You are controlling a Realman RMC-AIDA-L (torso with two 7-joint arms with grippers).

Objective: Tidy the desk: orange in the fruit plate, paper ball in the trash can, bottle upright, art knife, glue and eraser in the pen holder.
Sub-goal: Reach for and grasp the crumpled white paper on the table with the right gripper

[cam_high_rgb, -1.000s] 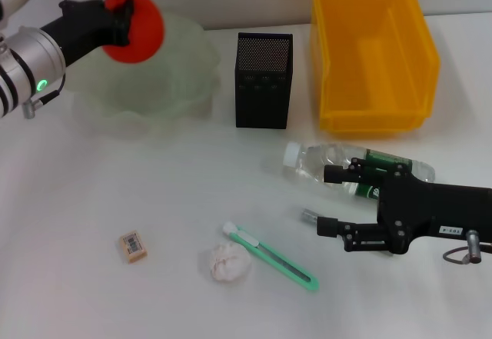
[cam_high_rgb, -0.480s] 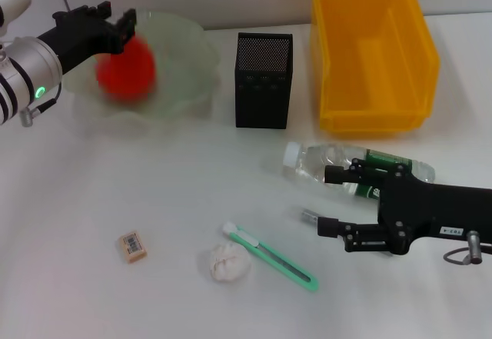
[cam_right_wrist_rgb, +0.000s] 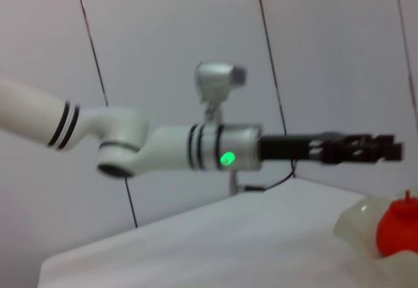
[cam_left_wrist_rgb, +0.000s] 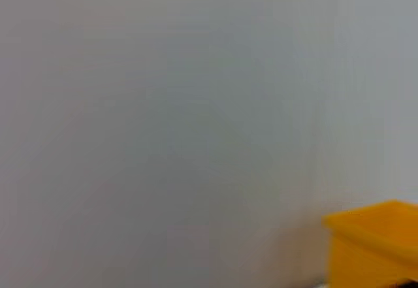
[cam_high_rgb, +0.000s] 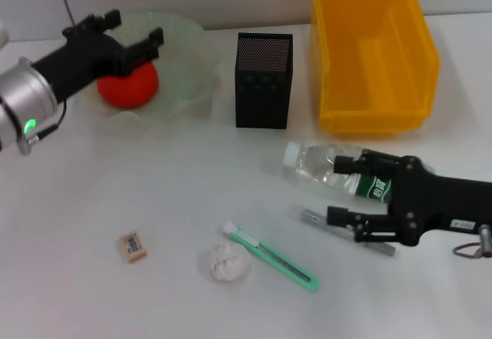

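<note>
The orange [cam_high_rgb: 128,85] lies inside the fruit plate [cam_high_rgb: 192,47] at the back left. My left gripper [cam_high_rgb: 137,35] hovers open just above it, holding nothing; the right wrist view shows the left gripper [cam_right_wrist_rgb: 386,149] over the orange [cam_right_wrist_rgb: 397,226] too. The bottle [cam_high_rgb: 327,164] lies on its side at the right. My right gripper [cam_high_rgb: 342,191] stands open beside it, one finger over the green label, the other over the grey glue [cam_high_rgb: 311,217]. The art knife [cam_high_rgb: 270,257], paper ball [cam_high_rgb: 228,263] and eraser [cam_high_rgb: 132,246] lie on the table in front. The pen holder [cam_high_rgb: 264,81] and trash can [cam_high_rgb: 373,54] stand at the back.
The white table stretches bare between the eraser and the fruit plate. A grey wall runs behind the table. The left wrist view shows only that wall and a corner of the yellow trash can [cam_left_wrist_rgb: 372,242].
The left gripper has let go of the orange, which dropped into the fruit plate and settled. The right gripper has shifted right, its fingers now nearer the bottle's label.
</note>
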